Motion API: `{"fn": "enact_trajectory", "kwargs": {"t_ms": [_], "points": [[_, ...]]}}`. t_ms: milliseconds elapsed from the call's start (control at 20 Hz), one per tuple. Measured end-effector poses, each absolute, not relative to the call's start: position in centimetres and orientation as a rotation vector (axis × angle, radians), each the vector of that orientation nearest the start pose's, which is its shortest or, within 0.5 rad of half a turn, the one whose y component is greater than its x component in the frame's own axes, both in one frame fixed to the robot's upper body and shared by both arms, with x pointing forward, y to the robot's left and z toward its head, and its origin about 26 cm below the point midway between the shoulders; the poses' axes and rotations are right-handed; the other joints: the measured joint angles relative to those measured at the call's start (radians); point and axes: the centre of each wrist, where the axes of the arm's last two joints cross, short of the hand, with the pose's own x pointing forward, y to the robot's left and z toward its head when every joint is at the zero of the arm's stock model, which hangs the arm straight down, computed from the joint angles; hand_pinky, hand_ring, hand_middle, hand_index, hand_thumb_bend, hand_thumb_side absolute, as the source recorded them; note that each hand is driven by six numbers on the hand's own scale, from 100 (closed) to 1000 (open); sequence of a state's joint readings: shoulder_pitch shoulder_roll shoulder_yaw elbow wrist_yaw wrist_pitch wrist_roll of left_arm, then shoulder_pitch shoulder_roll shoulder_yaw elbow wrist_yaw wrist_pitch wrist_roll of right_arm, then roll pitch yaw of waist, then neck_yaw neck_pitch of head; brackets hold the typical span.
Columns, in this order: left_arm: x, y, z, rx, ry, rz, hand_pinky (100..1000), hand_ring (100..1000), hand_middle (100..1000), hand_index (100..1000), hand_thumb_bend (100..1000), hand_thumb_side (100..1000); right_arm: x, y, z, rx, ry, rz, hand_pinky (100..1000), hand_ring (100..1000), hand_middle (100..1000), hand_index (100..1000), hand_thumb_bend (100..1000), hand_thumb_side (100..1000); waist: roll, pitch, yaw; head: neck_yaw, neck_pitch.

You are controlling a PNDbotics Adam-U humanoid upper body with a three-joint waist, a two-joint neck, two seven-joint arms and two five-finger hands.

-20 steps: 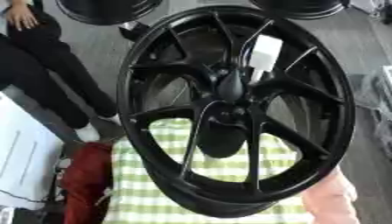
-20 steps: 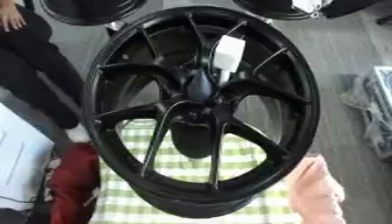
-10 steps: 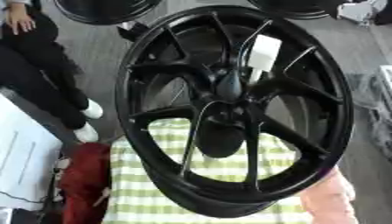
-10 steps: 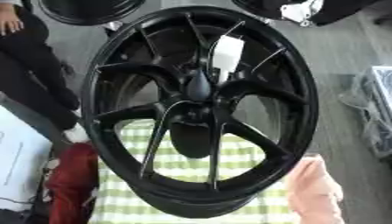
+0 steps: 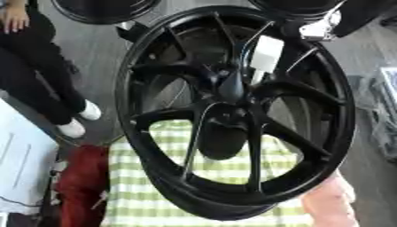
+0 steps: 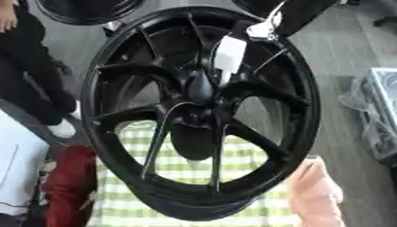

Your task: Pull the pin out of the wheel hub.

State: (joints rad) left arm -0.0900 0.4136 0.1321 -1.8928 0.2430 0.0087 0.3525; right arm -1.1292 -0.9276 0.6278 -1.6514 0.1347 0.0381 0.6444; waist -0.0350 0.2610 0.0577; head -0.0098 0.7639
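The robot's right hand (image 5: 322, 29) is reaching in top right, finger state unclear. Just below-left of it the big black spoked alloy wheel hub (image 5: 232, 111) is standing over green-checked cloth (image 5: 136, 177); white pin just up-right of its centre.

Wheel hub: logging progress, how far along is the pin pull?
Done: nothing visibly; the white pin still sits up-right of centre in the wheel hub. In hand: the right hand is near the upper rim. Left: reaching the pin, pulling it out.
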Motion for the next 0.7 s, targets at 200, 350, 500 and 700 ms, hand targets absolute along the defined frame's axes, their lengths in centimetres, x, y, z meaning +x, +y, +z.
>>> {"fn": "enact_trajectory", "kwargs": {"t_ms": [200,350,500,700], "points": [[28.2,33.7,14.1,0.378,-2.004,0.199,790,735,809,747,401,600,36.4,-20.5,35.6,-0.559,-1.523,2.054,836,829,770,864,340,424,-0.002,0.000,-0.001,0.000,0.000],[28.2,33.7,14.1,0.378,-2.003,0.199,790,734,810,747,401,601,36.8,-20.3,35.2,-0.544,-1.479,2.097,834,828,764,868,328,407,-0.002,0.000,-0.001,0.000,0.000],[28.2,33.7,14.0,0.379,-2.002,0.199,790,734,810,747,400,601,37.4,-19.7,35.0,-0.527,-1.441,2.109,831,825,760,868,301,488,-0.002,0.000,-0.003,0.000,0.000],[28.2,33.7,14.0,0.379,-2.002,0.199,791,735,810,747,399,602,38.0,-18.5,34.5,-0.523,-1.405,2.093,827,815,750,865,289,625,-0.002,0.000,-0.008,0.000,0.000]]}}
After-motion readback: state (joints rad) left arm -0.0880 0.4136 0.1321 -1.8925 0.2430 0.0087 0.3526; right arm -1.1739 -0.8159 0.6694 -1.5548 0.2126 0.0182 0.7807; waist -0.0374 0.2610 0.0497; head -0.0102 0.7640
